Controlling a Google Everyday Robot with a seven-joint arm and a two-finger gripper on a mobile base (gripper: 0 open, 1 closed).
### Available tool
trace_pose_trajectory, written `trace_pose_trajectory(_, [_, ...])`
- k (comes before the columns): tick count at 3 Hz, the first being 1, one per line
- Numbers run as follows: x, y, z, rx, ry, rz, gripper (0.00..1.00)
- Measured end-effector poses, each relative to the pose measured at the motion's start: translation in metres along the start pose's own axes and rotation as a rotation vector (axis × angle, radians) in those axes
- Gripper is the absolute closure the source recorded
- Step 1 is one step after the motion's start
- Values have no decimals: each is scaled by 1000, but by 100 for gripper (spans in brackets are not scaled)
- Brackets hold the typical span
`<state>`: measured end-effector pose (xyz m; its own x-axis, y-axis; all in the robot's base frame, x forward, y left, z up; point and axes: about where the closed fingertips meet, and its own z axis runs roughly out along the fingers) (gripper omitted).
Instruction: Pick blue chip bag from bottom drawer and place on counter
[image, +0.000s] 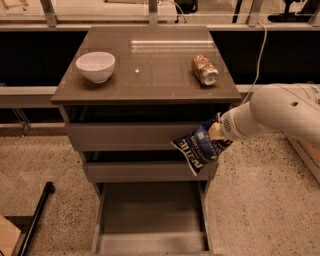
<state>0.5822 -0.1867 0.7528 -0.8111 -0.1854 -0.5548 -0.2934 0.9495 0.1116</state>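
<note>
The blue chip bag (200, 149), dark navy with white lettering, hangs in the air in front of the two upper drawer fronts, at the cabinet's right side. My gripper (216, 132) is shut on its upper right corner, at the end of the white arm coming in from the right. The bottom drawer (150, 215) is pulled open below, its grey floor bare. The counter (150, 70) lies above and to the left of the bag.
A white bowl (95, 65) sits on the counter's left. A gold-brown can (205, 69) lies on its right. A black pole (34, 220) leans at the lower left. A white cable (260, 55) hangs at the right of the cabinet.
</note>
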Motion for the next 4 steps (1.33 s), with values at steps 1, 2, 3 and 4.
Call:
trace_pose_trajectory(1, [0, 0, 0, 0, 0, 0, 100])
trace_pose_trajectory(2, [-3, 2, -8, -23, -6, -35, 100])
trace_pose_trajectory(3, [-13, 10, -33, -120, -44, -83, 100])
trace_pose_trajectory(4, [-36, 30, -75, -288, -162, -166, 100])
